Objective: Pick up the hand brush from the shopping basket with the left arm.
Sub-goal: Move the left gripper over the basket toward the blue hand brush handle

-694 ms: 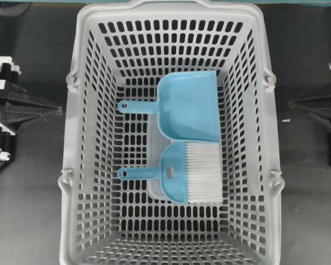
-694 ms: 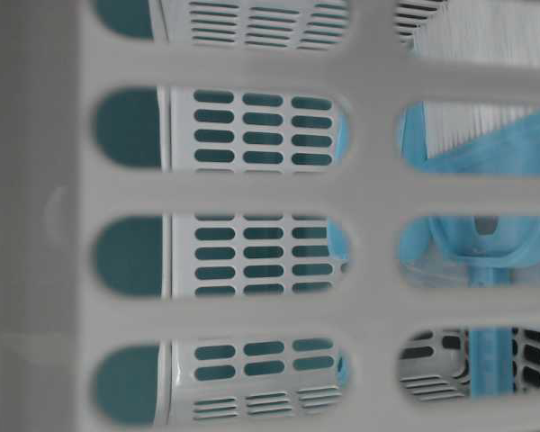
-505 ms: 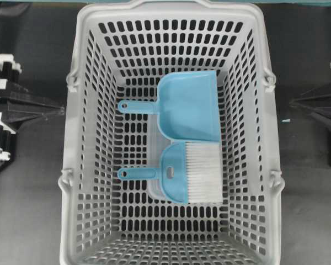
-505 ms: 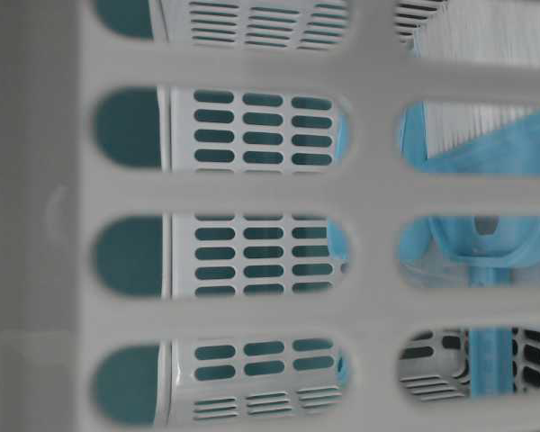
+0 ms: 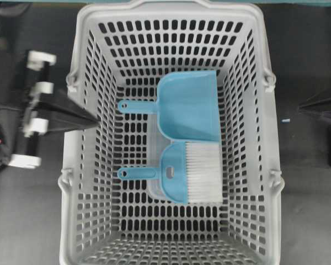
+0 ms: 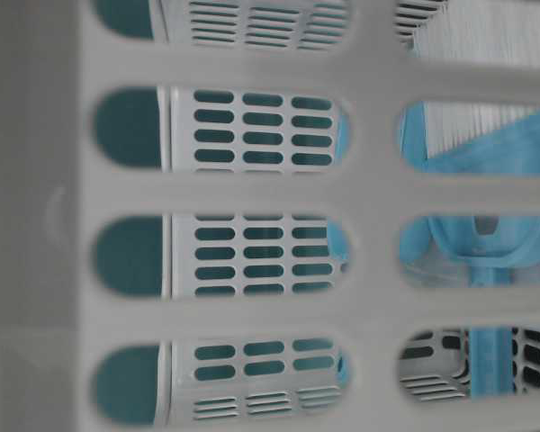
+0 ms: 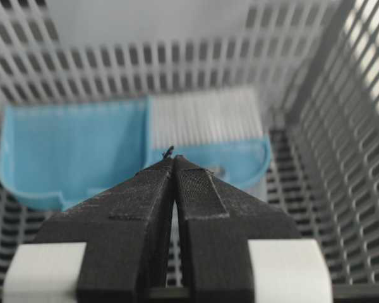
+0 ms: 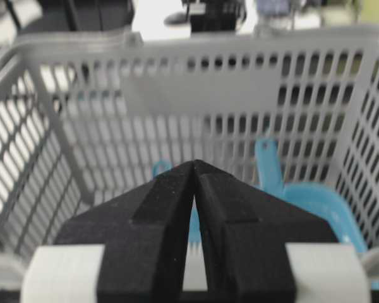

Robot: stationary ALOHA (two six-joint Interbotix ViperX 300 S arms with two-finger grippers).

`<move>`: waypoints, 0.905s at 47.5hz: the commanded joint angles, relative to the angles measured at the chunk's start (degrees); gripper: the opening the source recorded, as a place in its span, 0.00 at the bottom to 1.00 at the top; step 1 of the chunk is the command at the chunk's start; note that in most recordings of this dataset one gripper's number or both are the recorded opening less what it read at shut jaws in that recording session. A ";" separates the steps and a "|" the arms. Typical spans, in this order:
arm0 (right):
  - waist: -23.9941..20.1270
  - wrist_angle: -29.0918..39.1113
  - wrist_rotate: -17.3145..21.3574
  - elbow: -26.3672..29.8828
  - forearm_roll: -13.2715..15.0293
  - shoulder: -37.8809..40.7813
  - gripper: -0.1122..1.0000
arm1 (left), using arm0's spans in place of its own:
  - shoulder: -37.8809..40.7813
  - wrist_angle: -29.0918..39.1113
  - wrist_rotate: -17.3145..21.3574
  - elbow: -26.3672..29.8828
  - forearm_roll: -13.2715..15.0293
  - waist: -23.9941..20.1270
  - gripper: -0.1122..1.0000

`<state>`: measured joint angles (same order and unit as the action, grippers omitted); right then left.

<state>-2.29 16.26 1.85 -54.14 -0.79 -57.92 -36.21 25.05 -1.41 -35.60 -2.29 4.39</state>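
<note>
From above, one grey basket (image 5: 171, 138) holds one blue brush (image 5: 179, 173) and one blue dustpan (image 5: 182, 106). The left gripper (image 5: 94, 118), pinched together, pokes over the basket's left rim.

Right wrist: the right gripper (image 8: 194, 165) is pinched together too.

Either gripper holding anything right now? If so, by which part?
Nothing held. The left gripper and right gripper are both shut on air. The hand brush lies untouched on the shopping basket floor.
</note>
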 commanded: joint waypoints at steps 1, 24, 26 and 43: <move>-0.26 1.93 -0.09 1.85 -0.18 0.53 0.09 | 3.69 4.04 -0.09 5.36 -0.26 0.44 0.10; -1.32 -1.14 0.09 1.67 -0.18 1.93 0.75 | 15.29 15.64 -2.72 15.03 -0.26 2.46 0.10; -1.32 -1.14 0.18 1.58 -0.18 2.11 0.81 | 16.08 16.96 -3.52 15.82 -0.26 2.46 0.11; -1.41 -4.22 0.26 1.23 -0.26 2.29 0.81 | 23.29 22.32 -9.58 19.07 -0.26 4.13 0.82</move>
<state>-3.43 12.74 2.02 -53.70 -0.88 -56.16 -13.80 47.29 -10.55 -18.19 -2.37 7.73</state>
